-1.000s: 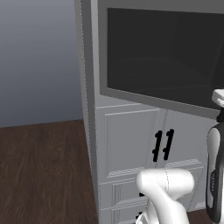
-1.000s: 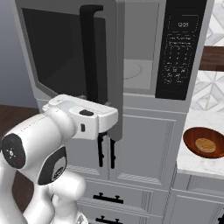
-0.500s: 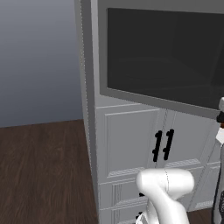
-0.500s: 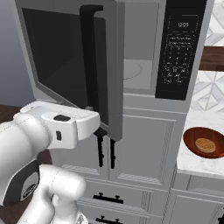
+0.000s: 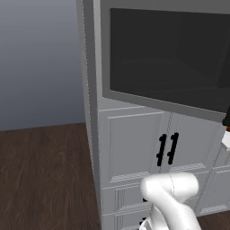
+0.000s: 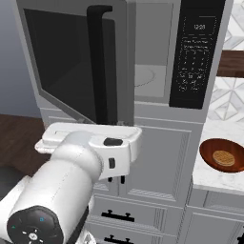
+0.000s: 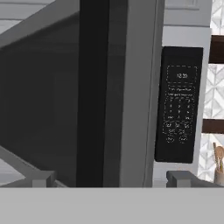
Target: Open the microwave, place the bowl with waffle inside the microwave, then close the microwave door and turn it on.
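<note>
The arm is drawing back downward and slightly to the right in the right base view, away from the microwave door [image 6: 76, 66], which is standing swung open at upper left. In the hand view the gripper [image 7: 111, 178] is hanging released, fingertips spread wide at the bottom edge with the door's black bar handle [image 7: 94, 87] just beyond. The microwave [image 6: 157, 57] is showing its light interior at top centre. The bowl [image 6: 223, 156] with waffle is sitting on the counter [image 6: 209, 176] at right.
</note>
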Robot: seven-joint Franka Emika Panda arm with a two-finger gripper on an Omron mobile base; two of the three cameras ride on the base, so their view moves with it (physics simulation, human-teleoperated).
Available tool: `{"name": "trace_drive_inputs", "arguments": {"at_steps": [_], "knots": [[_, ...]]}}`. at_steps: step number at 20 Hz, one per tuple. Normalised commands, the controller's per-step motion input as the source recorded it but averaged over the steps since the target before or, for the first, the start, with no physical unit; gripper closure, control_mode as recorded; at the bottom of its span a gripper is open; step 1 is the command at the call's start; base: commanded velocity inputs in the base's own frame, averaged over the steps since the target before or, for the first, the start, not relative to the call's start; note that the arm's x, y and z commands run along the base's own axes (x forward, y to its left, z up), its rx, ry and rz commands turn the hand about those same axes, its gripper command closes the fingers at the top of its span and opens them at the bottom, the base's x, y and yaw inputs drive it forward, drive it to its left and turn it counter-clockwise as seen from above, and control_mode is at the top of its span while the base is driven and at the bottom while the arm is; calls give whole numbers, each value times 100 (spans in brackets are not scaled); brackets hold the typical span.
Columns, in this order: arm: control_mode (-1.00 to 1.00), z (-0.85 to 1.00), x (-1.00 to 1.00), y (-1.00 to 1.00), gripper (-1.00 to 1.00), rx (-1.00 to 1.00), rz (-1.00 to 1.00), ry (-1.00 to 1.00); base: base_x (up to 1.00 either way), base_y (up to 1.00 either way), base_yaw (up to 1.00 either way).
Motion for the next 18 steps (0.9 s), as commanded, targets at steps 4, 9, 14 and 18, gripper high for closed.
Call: {"name": "trace_drive_inputs", "arguments": {"at_steps": [4,9,14,18], "knots": [[-100,0,0,-72,-100,2,30,0,0,0,0],[-100,-4,1,-54,-100,3,27,0,0,0,0],[-100,-6,11,-33,-100,1,23,0,0,0,0],[-100,-27,61,0,-100,0,17,0,0,0,0]]}}
